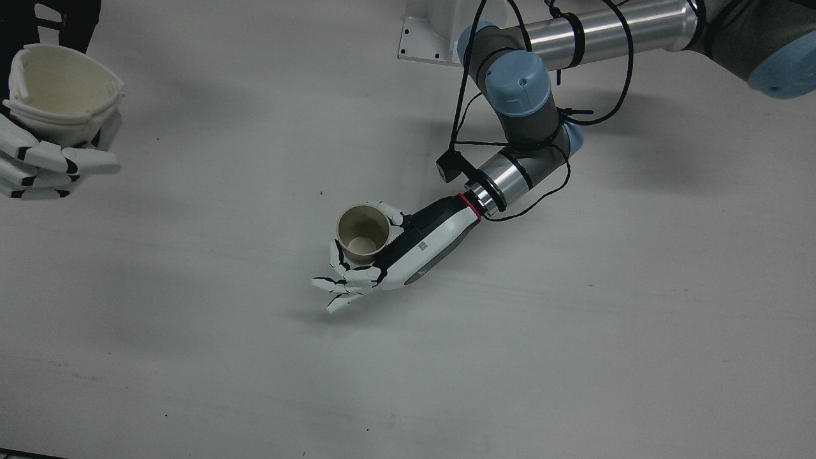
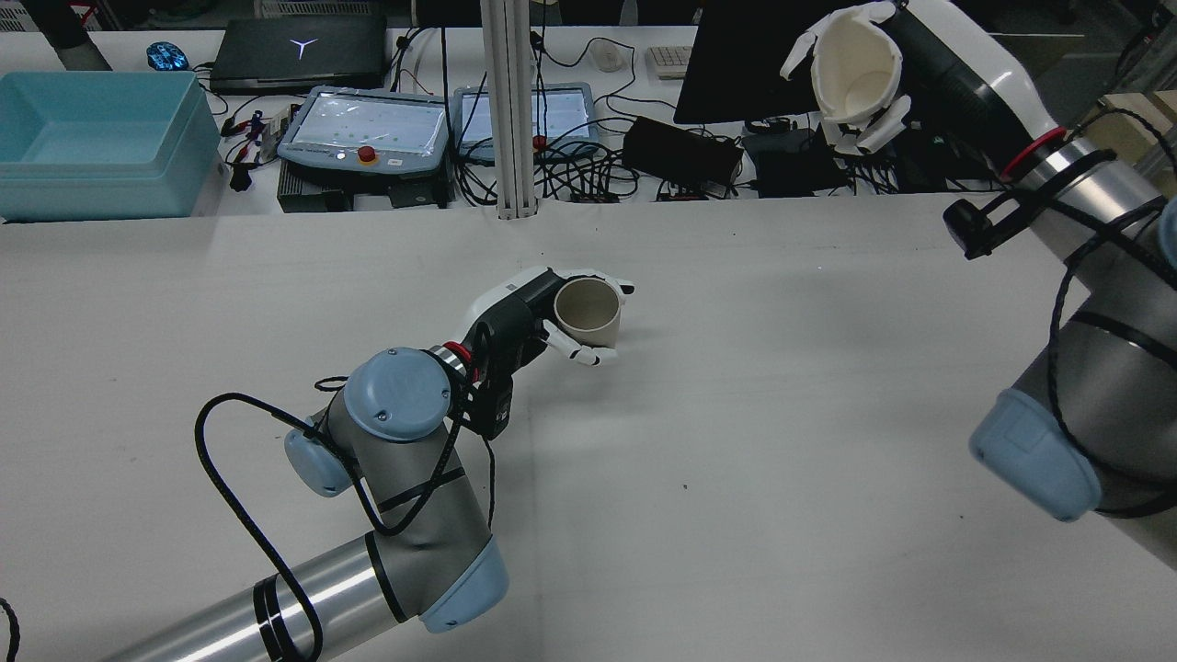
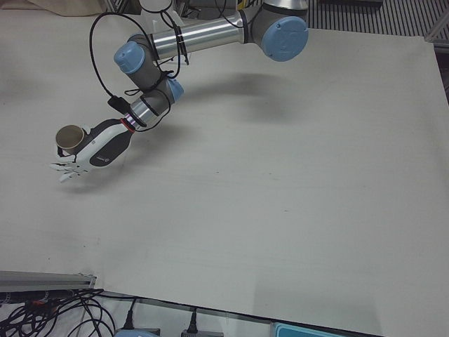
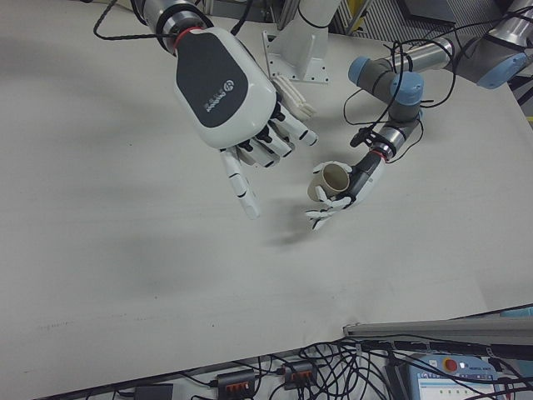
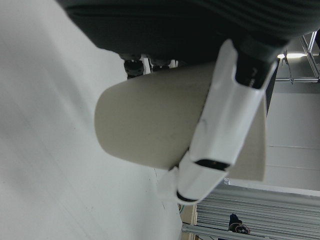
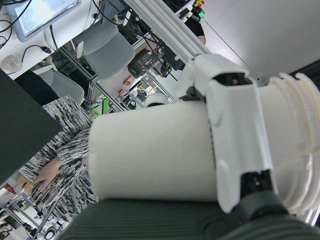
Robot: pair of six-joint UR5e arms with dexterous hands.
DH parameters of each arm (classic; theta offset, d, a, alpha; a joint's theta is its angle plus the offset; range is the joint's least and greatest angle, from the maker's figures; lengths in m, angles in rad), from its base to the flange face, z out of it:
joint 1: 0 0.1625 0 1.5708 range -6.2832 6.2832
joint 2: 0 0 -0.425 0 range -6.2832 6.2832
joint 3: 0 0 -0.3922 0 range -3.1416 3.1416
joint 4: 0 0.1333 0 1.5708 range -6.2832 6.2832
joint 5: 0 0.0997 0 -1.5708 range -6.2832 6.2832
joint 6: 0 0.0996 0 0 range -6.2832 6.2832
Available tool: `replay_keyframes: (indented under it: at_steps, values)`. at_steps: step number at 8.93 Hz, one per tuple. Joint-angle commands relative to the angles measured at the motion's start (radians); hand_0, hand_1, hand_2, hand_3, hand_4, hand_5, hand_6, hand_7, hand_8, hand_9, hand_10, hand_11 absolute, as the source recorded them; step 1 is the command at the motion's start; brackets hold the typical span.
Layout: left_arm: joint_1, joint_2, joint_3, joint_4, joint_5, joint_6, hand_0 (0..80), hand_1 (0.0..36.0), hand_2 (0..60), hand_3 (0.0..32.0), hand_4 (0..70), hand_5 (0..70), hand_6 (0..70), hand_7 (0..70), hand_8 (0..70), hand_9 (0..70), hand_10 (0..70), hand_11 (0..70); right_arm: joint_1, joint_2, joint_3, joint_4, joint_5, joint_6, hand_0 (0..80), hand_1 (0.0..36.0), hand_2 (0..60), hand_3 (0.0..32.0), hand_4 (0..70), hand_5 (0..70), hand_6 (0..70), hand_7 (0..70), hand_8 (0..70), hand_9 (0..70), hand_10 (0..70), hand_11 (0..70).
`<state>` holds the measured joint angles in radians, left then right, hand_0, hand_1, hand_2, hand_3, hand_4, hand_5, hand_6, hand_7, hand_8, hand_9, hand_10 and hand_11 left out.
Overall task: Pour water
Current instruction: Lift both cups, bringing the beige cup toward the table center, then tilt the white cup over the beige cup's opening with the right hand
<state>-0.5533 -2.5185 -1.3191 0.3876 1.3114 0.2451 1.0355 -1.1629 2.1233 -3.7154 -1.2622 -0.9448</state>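
Right hand: right hand (image 4: pixel 226 87) is looming closest to the right-front camera, raised high over the worktop (image 1: pixel 574 331), its fingers (image 6: pixel 237 145) wrapping a white cup (image 2: pixel 857 66) whose rim is looking squashed out of round.
Left hand: left hand (image 1: pixel 389 255) is gripping a beige cup (image 1: pixel 363 234) with fingers (image 5: pixel 225 125) closed round its wall, mouth facing up, low over the worktop near the middle.
Water: no liquid is showing in either cup.
Spill risk: the two cups are sitting well apart, so any early tilting of the white cup is likely sending its contents onto the worktop rather than into the beige mouth.
Crush risk: a tighter squeeze is probably deforming the white cup further and distorting the pouring lip.
Collision risk: the raised hand, coming down carelessly, could be knocking the beige cup out of its hold.
Edges: the beige cup is staying far from every worktop edge.
Open room: bare worktop is lying all around both hands, leaving the path between them unobstructed.
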Motion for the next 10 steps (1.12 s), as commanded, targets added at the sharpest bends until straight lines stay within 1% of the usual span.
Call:
replay_keyframes:
  at_steps: [1, 2, 3, 5, 6, 7, 8, 9, 10]
  values:
    - [0.003, -0.045, 0.004, 0.022, 0.0, -0.001, 78.6, 36.0, 60.0, 0.0, 63.0, 70.0, 24.2, 18.5, 11.1, 3.9, 7.7, 14.5, -0.176, 0.054, -0.022, -0.011, 0.137, -0.308, 80.0, 36.0, 60.0, 0.0, 42.8, 28.9, 70.0, 70.0, 59.0, 70.0, 3.7, 9.7]
    - [0.003, -0.063, 0.004, 0.034, 0.0, -0.001, 78.6, 36.0, 60.0, 0.0, 63.4, 70.0, 24.4, 18.7, 11.3, 4.1, 7.9, 14.7, -0.234, 0.058, -0.035, -0.011, 0.195, -0.371, 80.0, 36.0, 60.0, 0.0, 43.7, 28.6, 70.0, 70.0, 58.2, 70.0, 3.4, 9.3]
    - [0.004, -0.071, 0.009, 0.036, 0.0, 0.0, 78.6, 36.0, 60.0, 0.0, 63.4, 70.0, 24.5, 18.8, 11.3, 4.1, 7.9, 14.8, -0.28, 0.072, -0.046, -0.009, 0.234, -0.435, 80.0, 36.0, 60.0, 0.0, 42.9, 28.1, 70.0, 70.0, 56.9, 70.0, 2.5, 8.1]
    - [0.003, -0.072, 0.006, 0.034, 0.0, 0.0, 78.6, 36.0, 60.0, 0.0, 64.0, 70.0, 24.9, 19.1, 11.5, 4.4, 8.1, 15.0, -0.342, 0.094, -0.063, -0.011, 0.305, -0.52, 80.0, 36.0, 60.0, 0.0, 36.8, 27.7, 70.0, 70.0, 55.3, 70.0, 2.1, 7.7]
    - [0.003, -0.071, 0.006, 0.034, -0.001, 0.0, 78.6, 36.0, 60.0, 0.0, 64.5, 70.0, 25.1, 19.3, 11.7, 4.6, 8.2, 15.1, -0.356, 0.097, -0.071, -0.011, 0.325, -0.546, 80.0, 36.0, 60.0, 0.0, 35.8, 27.6, 70.0, 70.0, 55.1, 70.0, 2.1, 7.7]
    - [0.004, -0.071, 0.008, 0.034, -0.001, -0.001, 78.6, 36.0, 60.0, 0.0, 64.4, 70.0, 25.0, 19.3, 11.7, 4.7, 8.2, 15.1, -0.356, 0.094, -0.074, -0.011, 0.339, -0.546, 80.0, 36.0, 60.0, 0.0, 36.8, 27.5, 69.3, 70.0, 54.7, 70.0, 2.0, 7.5]
    - [0.003, -0.071, 0.004, 0.034, -0.001, 0.0, 78.8, 36.0, 60.0, 0.0, 64.1, 70.0, 24.9, 19.1, 11.7, 4.7, 8.2, 15.2, -0.348, 0.088, -0.071, -0.009, 0.339, -0.542, 80.0, 36.0, 60.0, 0.0, 36.4, 27.4, 68.5, 70.0, 54.6, 70.0, 2.2, 7.7]
    - [0.003, -0.065, -0.005, 0.031, -0.001, -0.004, 78.8, 36.0, 60.0, 0.0, 64.0, 70.0, 24.9, 19.0, 11.7, 4.8, 8.3, 15.3, -0.3, 0.069, -0.062, -0.003, 0.334, -0.498, 80.0, 36.0, 60.0, 0.0, 36.1, 27.4, 68.3, 70.0, 54.7, 70.0, 2.4, 8.1]
    - [0.0, -0.056, -0.02, 0.013, 0.002, -0.007, 78.8, 36.0, 60.0, 0.0, 63.6, 70.0, 24.7, 19.0, 11.8, 4.9, 8.5, 15.6, -0.267, -0.005, -0.065, 0.006, 0.334, -0.307, 80.0, 36.0, 60.0, 0.0, 27.3, 27.9, 64.5, 68.5, 54.9, 70.0, 5.9, 13.5]
